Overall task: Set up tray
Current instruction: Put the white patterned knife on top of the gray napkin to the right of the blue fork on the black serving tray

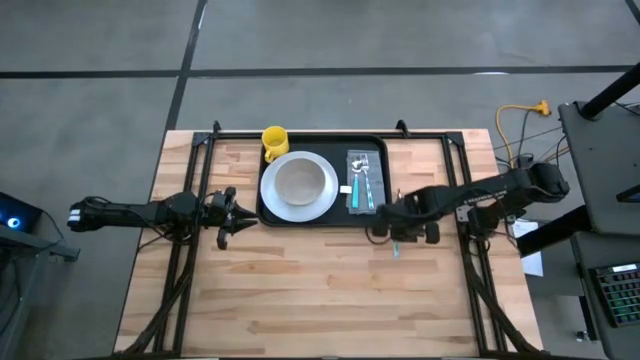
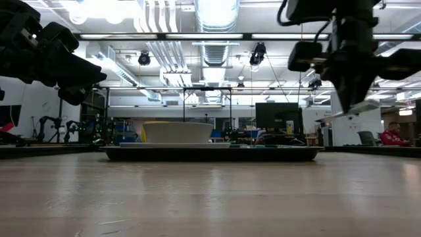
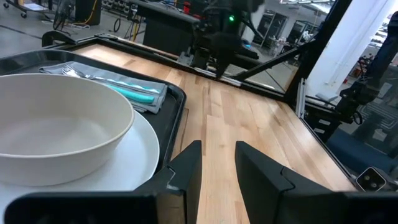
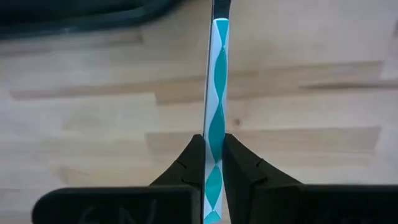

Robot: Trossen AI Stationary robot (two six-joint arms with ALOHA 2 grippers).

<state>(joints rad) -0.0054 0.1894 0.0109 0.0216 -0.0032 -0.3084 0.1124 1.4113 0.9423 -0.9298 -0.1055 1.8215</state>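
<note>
While both arms sit low over the wooden table (image 1: 320, 290), the scene reads left to right:

left gripper (image 1: 232, 217): just left of the tray's left edge, above bare wood; fingers (image 3: 186, 165) slightly apart, a narrow gap between them, holding nothing.

tray (image 1: 372, 218): flat black rectangle, rounded corners, low raised rim, smooth matte; long axis runs left-right, on the far middle of the table.

mug (image 1: 275, 141): yellow, at the tray's far-left corner.

plate (image 1: 322, 209): white, round, glossy, left-centre on tray, with a shallow white bowl (image 1: 300, 181) on it.

napkin (image 1: 366, 181): grey, folded, right part of tray, metal cutlery with teal handles on top.

right gripper (image 1: 392, 237): just off the tray's near-right corner, pinched tight on a utensil (image 4: 215, 93).

utensil: thin, straight, teal-and-white wavy patterned handle, gripped at its near end, shaft pointing toward the tray; its head is hidden.
</note>
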